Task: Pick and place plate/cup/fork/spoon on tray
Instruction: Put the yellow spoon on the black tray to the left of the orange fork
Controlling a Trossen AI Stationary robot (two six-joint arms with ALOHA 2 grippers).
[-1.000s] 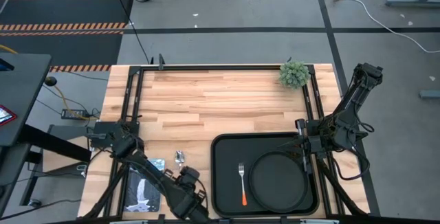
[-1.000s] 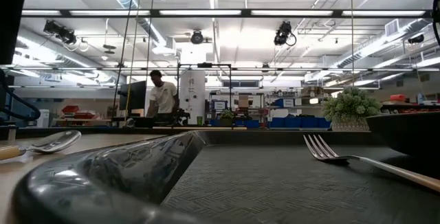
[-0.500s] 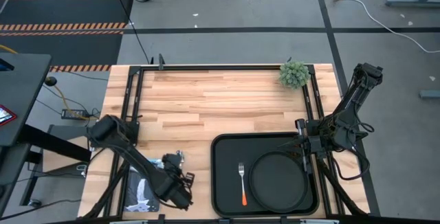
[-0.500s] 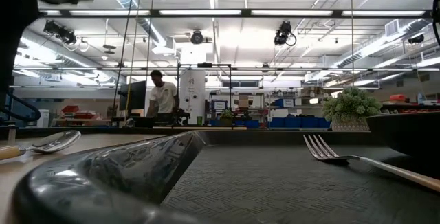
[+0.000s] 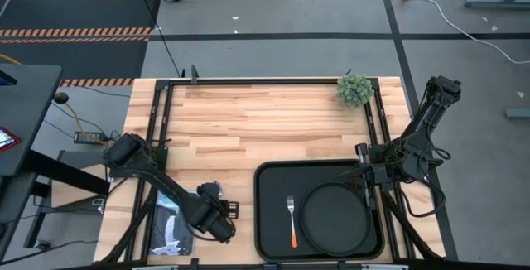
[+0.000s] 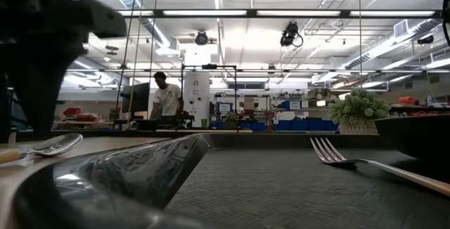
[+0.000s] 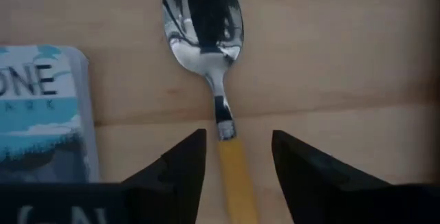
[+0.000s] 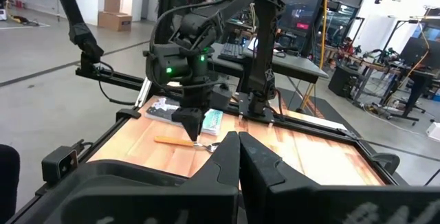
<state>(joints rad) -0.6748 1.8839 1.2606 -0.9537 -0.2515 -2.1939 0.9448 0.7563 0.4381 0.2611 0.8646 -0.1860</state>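
The spoon [image 7: 204,25] lies on the wood left of the tray [image 5: 269,220], its orange handle [image 7: 236,176] toward the near edge. My left gripper [image 7: 238,135] is open and points down over it, one finger on each side of the handle and clear of it. The fork [image 5: 291,220] and the round plate [image 5: 335,218] lie in the tray. My right gripper [image 8: 237,157] is shut and waits at the tray's far right corner [image 5: 365,173]. The cup is out of view.
A printed card [image 5: 170,230] lies on the table just left of the spoon, near the front edge. A small green plant [image 5: 354,89] stands at the far right corner. Bare wood stretches across the table's far half. A person [image 6: 166,99] stands in the room beyond.
My left gripper has gone from the near edge toward the far edge and now stands over the spoon's handle. Its arm has swung out toward the table's left edge and shows at the left of the low view. The spoon, fork and plate lie where they were.
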